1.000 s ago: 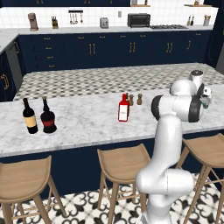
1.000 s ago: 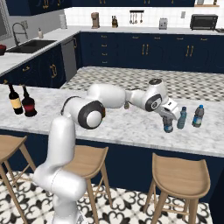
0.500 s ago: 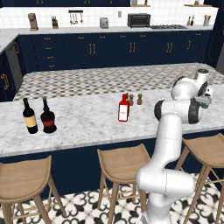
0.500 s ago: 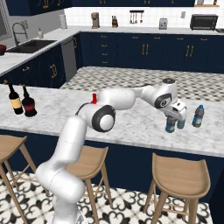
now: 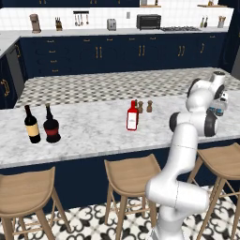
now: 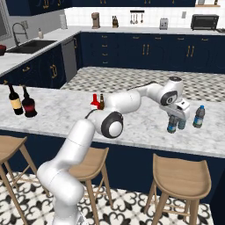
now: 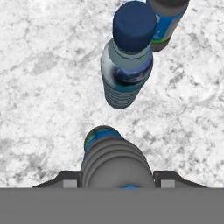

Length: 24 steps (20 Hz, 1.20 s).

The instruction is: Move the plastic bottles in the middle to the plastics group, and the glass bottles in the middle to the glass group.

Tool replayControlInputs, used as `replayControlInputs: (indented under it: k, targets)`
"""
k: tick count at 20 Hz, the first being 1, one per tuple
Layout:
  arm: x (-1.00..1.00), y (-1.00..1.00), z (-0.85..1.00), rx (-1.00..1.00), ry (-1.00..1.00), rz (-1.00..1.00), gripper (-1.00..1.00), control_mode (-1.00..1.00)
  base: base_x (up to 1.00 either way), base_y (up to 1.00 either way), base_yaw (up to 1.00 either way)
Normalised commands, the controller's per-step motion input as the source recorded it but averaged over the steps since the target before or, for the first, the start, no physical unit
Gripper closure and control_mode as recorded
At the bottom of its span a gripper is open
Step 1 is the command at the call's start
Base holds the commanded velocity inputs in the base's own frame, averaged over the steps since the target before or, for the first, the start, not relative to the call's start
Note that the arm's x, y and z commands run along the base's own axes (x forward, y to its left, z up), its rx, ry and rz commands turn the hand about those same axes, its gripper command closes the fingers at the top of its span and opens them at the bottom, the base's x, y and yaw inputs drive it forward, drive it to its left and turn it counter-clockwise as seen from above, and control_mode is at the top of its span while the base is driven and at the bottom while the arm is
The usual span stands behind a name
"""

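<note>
Marble desk point(image 6: 145, 127) beneath us; our pincer point(image 6: 172, 121) grips the water bottle point(image 7: 114, 164) just beside the plastics group point(image 6: 190, 120).

On the counter point(image 5: 93, 131) we see two wine bottles point(image 5: 41, 125) at the left end, a flat bottle point(image 5: 132, 116) mid-counter with a small slim bottle point(image 5: 140, 107) just behind, and water bottles point(image 6: 198, 117) clustered at the right end.

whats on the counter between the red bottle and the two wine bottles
Nothing: in the left base view the marble counter is bare between the red bottle and the wine bottles. The small brown bottle stands on the red bottle's other side.
</note>
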Motion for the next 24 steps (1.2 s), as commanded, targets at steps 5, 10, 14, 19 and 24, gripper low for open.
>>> replayControlInputs:
  k: [5,10,14,19,24]
  targets:
    - [-0.05,0.37,-0.62,-0.03,0.02,-0.03,-1.0,-1.0,0.0,0.0,0.0]
    - [0.0,0.1,-0.06,-0.02,0.0,0.0,-1.0,-1.0,0.0,0.0,0.0]
    - [-0.05,0.02,0.14,-0.02,-0.05,0.02,-1.0,-1.0,0.0,0.0,0.0]
    - [-0.36,0.41,0.18,-0.16,-0.11,0.1,-1.0,-1.0,0.0,0.0,0.0]
    - [-0.52,0.76,-0.17,-0.23,-0.1,0.02,-1.0,-1.0,0.0,0.0,0.0]
